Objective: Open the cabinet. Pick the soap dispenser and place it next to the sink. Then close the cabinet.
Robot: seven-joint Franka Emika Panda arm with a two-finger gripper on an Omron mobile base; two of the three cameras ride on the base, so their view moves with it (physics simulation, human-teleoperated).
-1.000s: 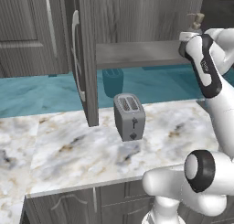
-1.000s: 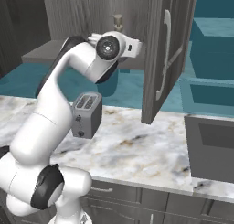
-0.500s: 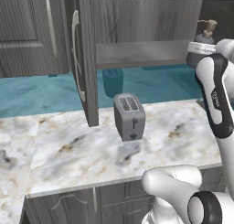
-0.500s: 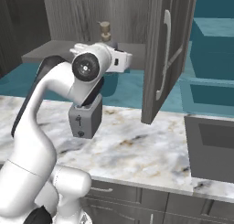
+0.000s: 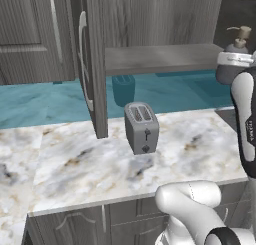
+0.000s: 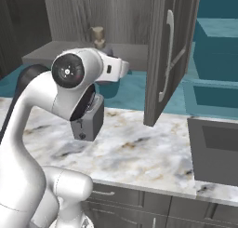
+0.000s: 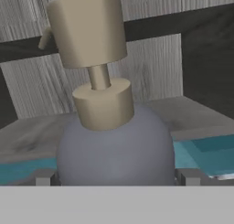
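Up in front of the open cabinet (image 5: 95,64) shelf is where you've got everything happening right now. One door is swung out, so step one looks done to me. The soap dispenser (image 7: 109,127) sits dead centre in the hand view, grey rounded body with the tan pump on top, and the two tips of the end effector (image 7: 114,178) stand wide apart at roughly 8 and 4 o'clock of the bottle, one on each side. So it's closed on the bottle, holding it as far as I can see.

From the left base view you'll spot the dispenser at about 2 o'clock, poking up just above the wrist in front of the shelf. The grey toaster (image 5: 142,127) stands on the marble tabletop (image 5: 75,164) below, well clear of your work.

Where you stand, I'd say: door open, approach made, grab made. Left to do: carry the bottle over to the sink (image 6: 218,152) at 3 o'clock in the right base view, set it beside the rim, then shut the door. Watch the open door between shelf and sink on the way.
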